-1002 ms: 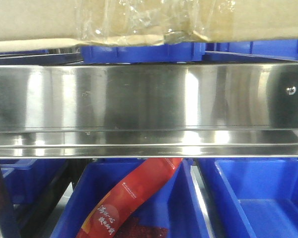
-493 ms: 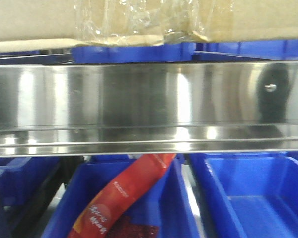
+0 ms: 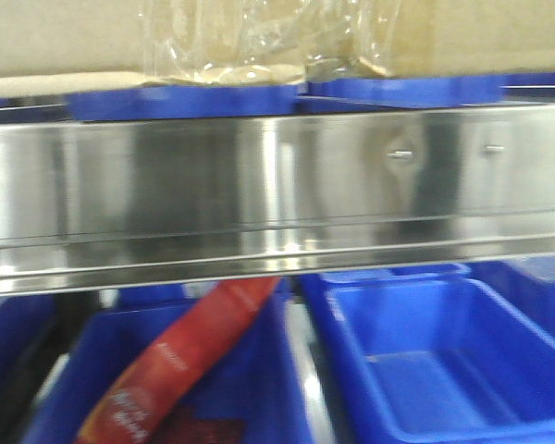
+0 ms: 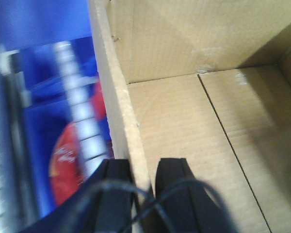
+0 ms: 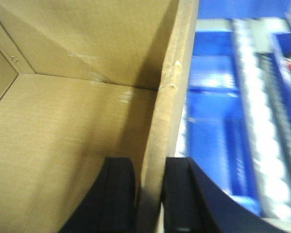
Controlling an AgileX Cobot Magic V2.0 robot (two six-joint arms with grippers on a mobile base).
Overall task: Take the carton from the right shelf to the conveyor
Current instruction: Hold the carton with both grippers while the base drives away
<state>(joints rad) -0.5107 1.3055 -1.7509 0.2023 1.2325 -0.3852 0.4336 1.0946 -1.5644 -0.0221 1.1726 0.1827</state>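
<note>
The carton [image 3: 65, 37] fills the top of the front view, brown cardboard with crinkled clear tape [image 3: 259, 42] on its lower edge, hanging just above the right shelf's steel rail [image 3: 213, 176]. The left wrist view looks into the open carton [image 4: 184, 121]; my left gripper [image 4: 144, 187] is shut on its left wall, one finger inside and one outside. In the right wrist view my right gripper [image 5: 149, 194] is shut on the carton's [image 5: 63, 121] right wall the same way. The conveyor is out of view.
Two rivets, one being [image 3: 400, 154], show on the rail. Blue bins [image 3: 185, 100] sit behind the carton on the shelf. Below the rail are more blue bins [image 3: 425, 361], one holding a red packet [image 3: 180, 356]. Blue bins [image 5: 208, 121] blur past the carton's right side.
The shelf rail, rivet, bins and red packet have slid leftward in the front view and look blurred. The carton stays at the top of the frame.
</note>
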